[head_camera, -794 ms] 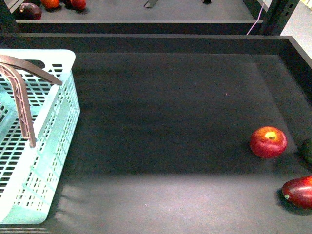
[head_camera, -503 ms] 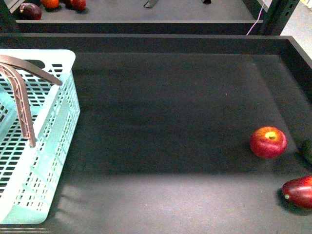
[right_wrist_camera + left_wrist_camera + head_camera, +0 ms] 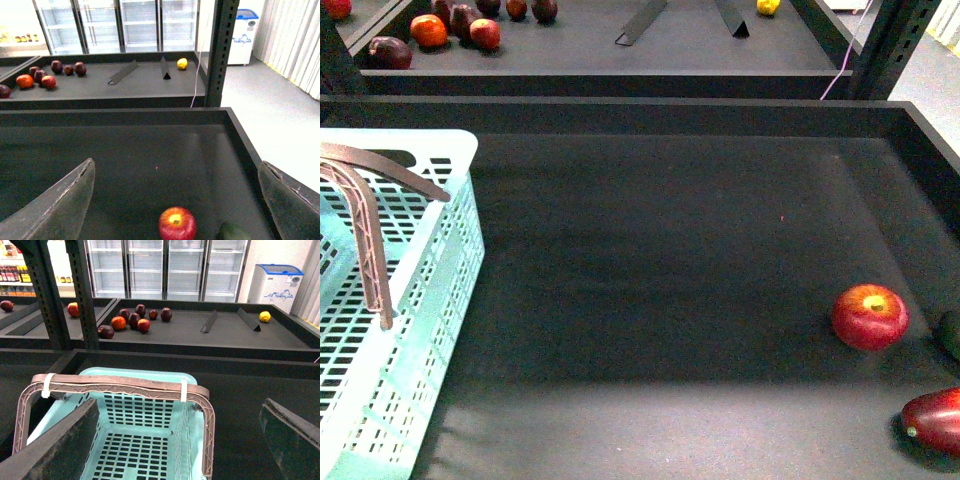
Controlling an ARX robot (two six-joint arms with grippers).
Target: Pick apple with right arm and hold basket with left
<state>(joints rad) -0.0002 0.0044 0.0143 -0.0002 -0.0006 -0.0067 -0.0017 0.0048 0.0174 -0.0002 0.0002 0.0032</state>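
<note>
The red apple (image 3: 869, 316) with a yellow patch at its stem lies on the black tray at the right; in the right wrist view the apple (image 3: 177, 224) sits low between the spread fingers of my right gripper (image 3: 175, 200), apart from both, and the gripper is open and empty. The turquoise basket (image 3: 416, 290) stands at the left with its brown handles (image 3: 368, 225) raised. In the left wrist view the basket (image 3: 145, 440) lies below my open left gripper (image 3: 177, 440), its handle (image 3: 120, 385) crossing between the fingers without touching them. Neither gripper shows in the front view.
A dark maroon fruit (image 3: 935, 420) and a green fruit (image 3: 950, 335) lie right of the apple near the tray's right wall (image 3: 930, 150). Behind the tray, a second shelf holds several fruits (image 3: 430, 30) and a yellow one (image 3: 768, 7). An upright post (image 3: 222, 50) stands at the right.
The front view has tilted up a little, showing more of the far shelf and its fruits. The apple and basket lie where they were.
</note>
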